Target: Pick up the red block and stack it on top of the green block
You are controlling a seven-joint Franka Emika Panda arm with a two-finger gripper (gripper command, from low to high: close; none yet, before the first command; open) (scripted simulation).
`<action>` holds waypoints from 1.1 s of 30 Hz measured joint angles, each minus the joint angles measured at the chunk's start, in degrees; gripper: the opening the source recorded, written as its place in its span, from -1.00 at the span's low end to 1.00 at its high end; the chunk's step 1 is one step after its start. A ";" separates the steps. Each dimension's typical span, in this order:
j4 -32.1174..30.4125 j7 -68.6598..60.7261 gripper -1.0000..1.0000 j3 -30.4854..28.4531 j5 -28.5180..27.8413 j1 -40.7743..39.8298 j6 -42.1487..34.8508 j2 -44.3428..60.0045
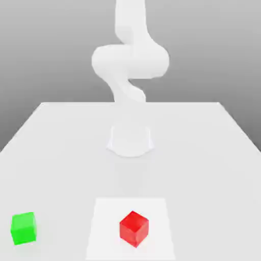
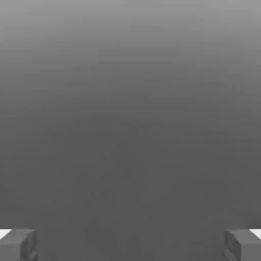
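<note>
Red block (image 1: 134, 229) is sitting on the white square (image 1: 105, 227), near the tabletop's (image 1: 61, 168) front edge, corner-on to the camera. Probably light, stiff, not fragile; flat sides likely wanting a square grip on two opposite faces, claw turned to match. Green block (image 1: 23, 228) is lying well apart, toward the exterior view's left. Claw (image 2: 130, 245) is gaping wide, holding nothing. Arm (image 1: 130, 61) is standing over the tabletop.

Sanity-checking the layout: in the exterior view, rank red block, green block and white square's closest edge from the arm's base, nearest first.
1. White square: closest edge, in front of the base.
2. Red block: on the square.
3. Green block: off to the exterior view's left.
</note>
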 joint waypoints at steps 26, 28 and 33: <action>-15.14 38.98 0.00 6.46 -5.42 -6.48 27.77 53.94; -14.55 40.28 -1.00 4.63 -7.12 -5.02 31.20 58.10; -14.55 40.35 -1.00 4.64 -7.18 -5.03 31.32 58.10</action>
